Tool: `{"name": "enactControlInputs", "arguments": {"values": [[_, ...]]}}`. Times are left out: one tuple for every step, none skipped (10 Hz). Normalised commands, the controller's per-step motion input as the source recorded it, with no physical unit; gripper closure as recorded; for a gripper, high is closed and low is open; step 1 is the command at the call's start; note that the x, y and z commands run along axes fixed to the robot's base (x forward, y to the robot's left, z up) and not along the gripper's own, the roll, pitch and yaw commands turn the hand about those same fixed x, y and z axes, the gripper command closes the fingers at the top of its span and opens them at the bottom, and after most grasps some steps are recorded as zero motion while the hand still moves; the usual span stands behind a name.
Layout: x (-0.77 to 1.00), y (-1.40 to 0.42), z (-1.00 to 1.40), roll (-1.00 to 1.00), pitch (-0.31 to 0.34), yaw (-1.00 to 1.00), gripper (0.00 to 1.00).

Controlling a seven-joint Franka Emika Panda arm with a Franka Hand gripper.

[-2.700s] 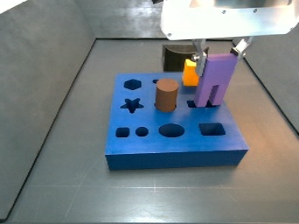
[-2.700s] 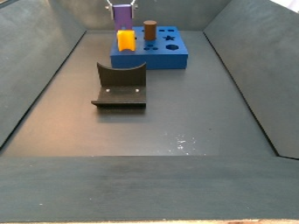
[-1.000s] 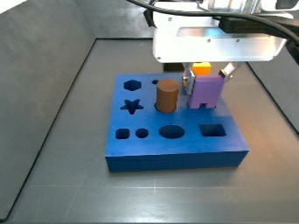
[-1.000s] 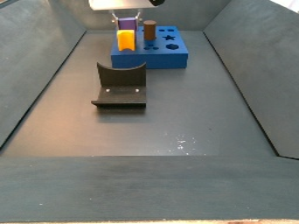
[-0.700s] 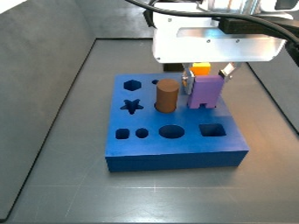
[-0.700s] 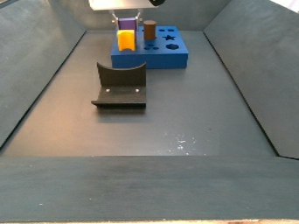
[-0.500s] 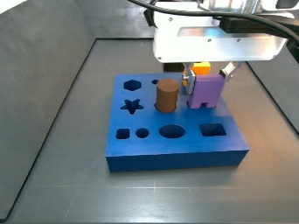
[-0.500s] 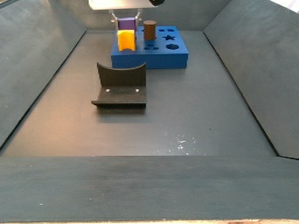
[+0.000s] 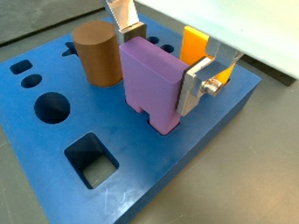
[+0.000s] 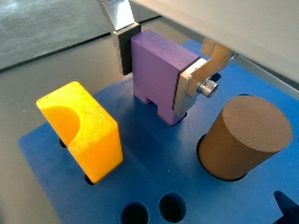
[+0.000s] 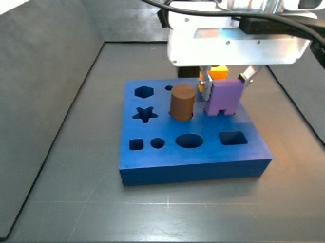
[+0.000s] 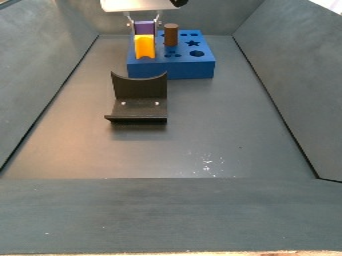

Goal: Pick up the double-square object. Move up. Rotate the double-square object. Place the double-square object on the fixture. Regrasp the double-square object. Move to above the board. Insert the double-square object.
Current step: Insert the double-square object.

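Nearest in a side view: dark brown-black L-shaped bracket, the fixture (image 12: 136, 98), standing on the grey floor (image 12: 201, 140), unoccupied, well apart from the board.

Further back: large thick blue square slab with cut-out holes, the board (image 11: 191, 142), also in (image 12: 198, 66). Star, hexagon, circle and square holes visible and unfilled along the near and left portions in a side view.

On the board: brown cylinder (image 11: 181, 102) upright in its hole, just beside the purple piece. Yellow block (image 10: 82, 129) upright in the board, behind the purple piece in a side view (image 11: 219, 73).

Small purple rectangular block, the double-square object (image 9: 153, 84), upright, lower end seated in the board's surface, also in (image 10: 162, 73) and (image 11: 225, 97).

Gripper (image 9: 160, 63) directly above the board, flat silver fingers (image 9: 197, 86) closed against opposite faces of the double-square object near its upper portion. Same grasp in (image 10: 156, 63). White gripper housing at the top of (image 11: 237, 43).
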Motion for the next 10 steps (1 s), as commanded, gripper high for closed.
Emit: {"name": "enactControlInputs", "arguments": {"values": [[0.0,0.26,0.11,-0.5,0.139,0.0,1.0],[0.0,0.25,0.11,-0.5,0.126,0.0,1.0],[0.0,0.25,0.11,-0.5,0.121,0.0,1.0],[0.0,0.27,0.11,-0.5,0.099,0.0,1.0],[0.0,0.27,0.11,-0.5,0.093,0.0,1.0],[0.0,0.35,-0.11,-0.5,0.047,0.0,1.0],[0.0,0.12,-0.35,-0.15,0.0,0.0,1.0],[0.0,0.0,-0.37,0.31,0.0,0.0,1.0],[0.0,-0.02,-0.15,0.5,0.0,-0.01,1.0],[0.0,-0.03,0.0,0.5,0.0,-0.08,1.0]]}}
